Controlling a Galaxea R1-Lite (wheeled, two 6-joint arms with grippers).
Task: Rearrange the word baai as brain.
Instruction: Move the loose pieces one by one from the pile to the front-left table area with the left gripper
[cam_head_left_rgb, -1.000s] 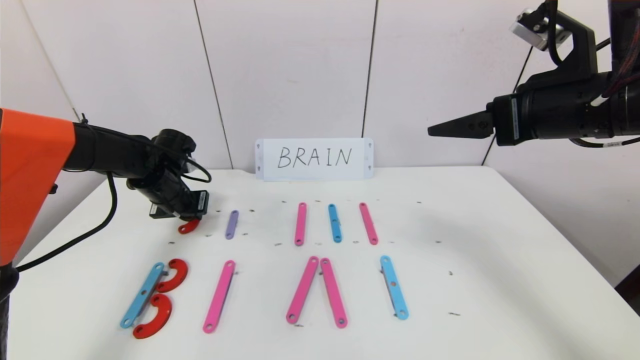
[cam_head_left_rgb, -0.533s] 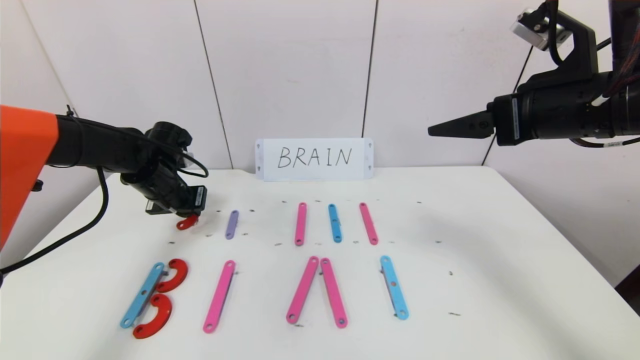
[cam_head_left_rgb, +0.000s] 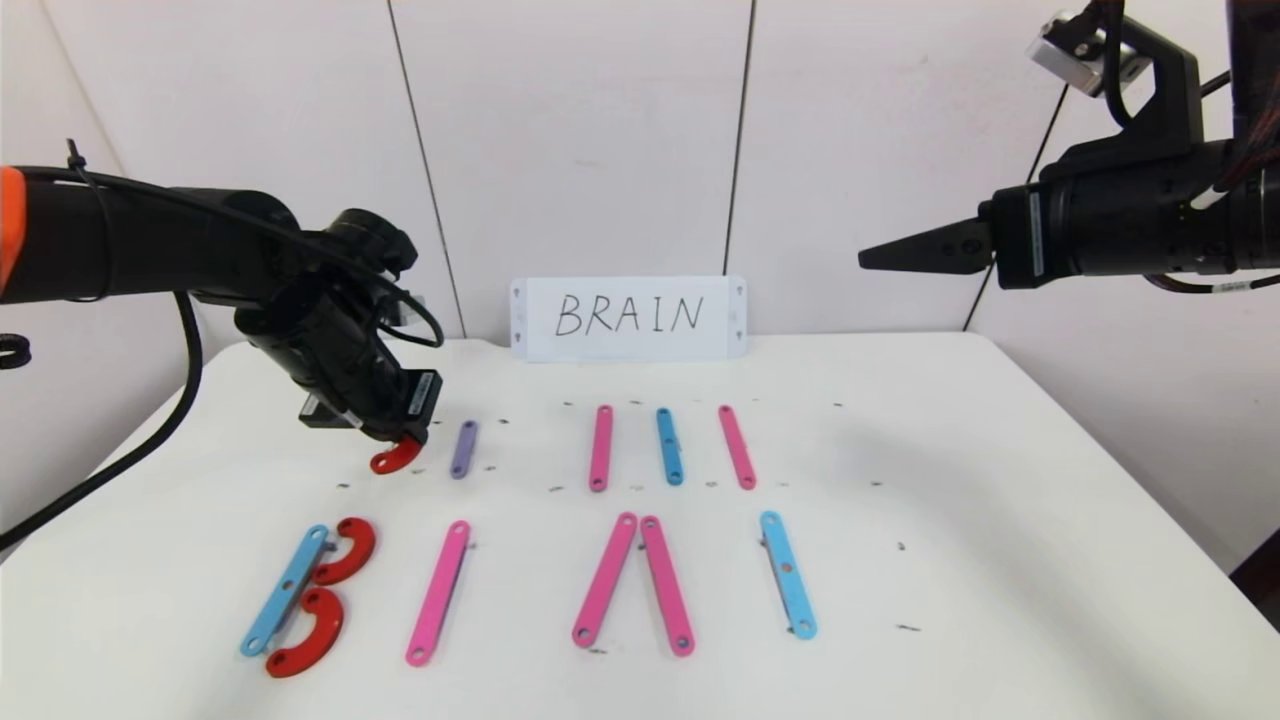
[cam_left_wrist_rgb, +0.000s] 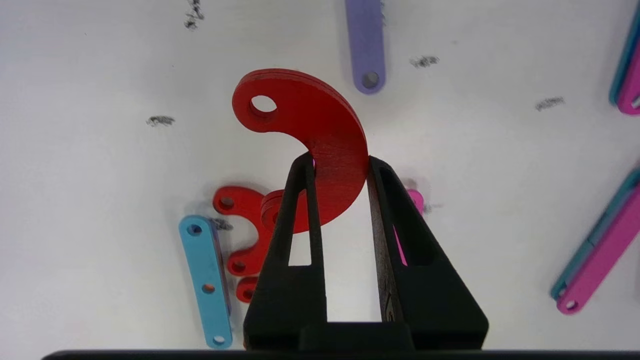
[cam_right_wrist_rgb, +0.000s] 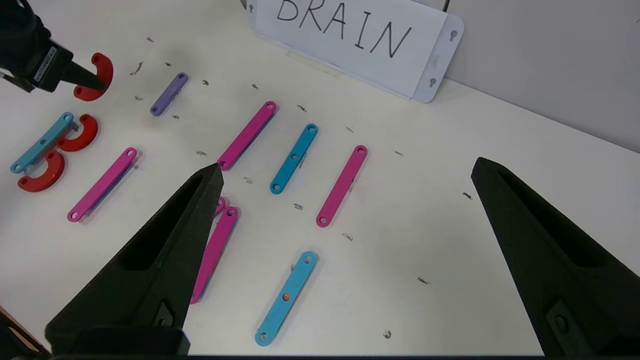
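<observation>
My left hand (cam_head_left_rgb: 400, 445) is clamped on a red C-shaped curve (cam_head_left_rgb: 395, 458), gripping it by the middle of its curve, with both ends free — lifted off the white bench (cam_head_left_rgb: 1000, 500), over its far left part and just beside the purple bar (cam_head_left_rgb: 463, 449). In the left wrist view the curve (cam_left_wrist_rgb: 312, 145) sits pinched between my two black fingers (cam_left_wrist_rgb: 295, 225), one free end with the hole pointing away from me.

My right hand (cam_head_left_rgb: 870, 262) hangs high over the right side of the bench, its fingers spread wide apart and holding nothing.

Letter pieces lie in the near row: a light-blue bar (cam_head_left_rgb: 285, 590) touching two red curves (cam_head_left_rgb: 345, 552) for the first letter, then a lone pink bar (cam_head_left_rgb: 438, 592), then two pink bars (cam_head_left_rgb: 605, 580) meeting at the top in a peak, then another light-blue bar (cam_head_left_rgb: 788, 574). Behind them, in the far row, lie a pink bar (cam_head_left_rgb: 600, 447), a blue bar (cam_head_left_rgb: 670, 446) and a second pink bar (cam_head_left_rgb: 737, 447), side by side but apart. A white card reading BRAIN (cam_head_left_rgb: 628, 317) stands against the wall.
</observation>
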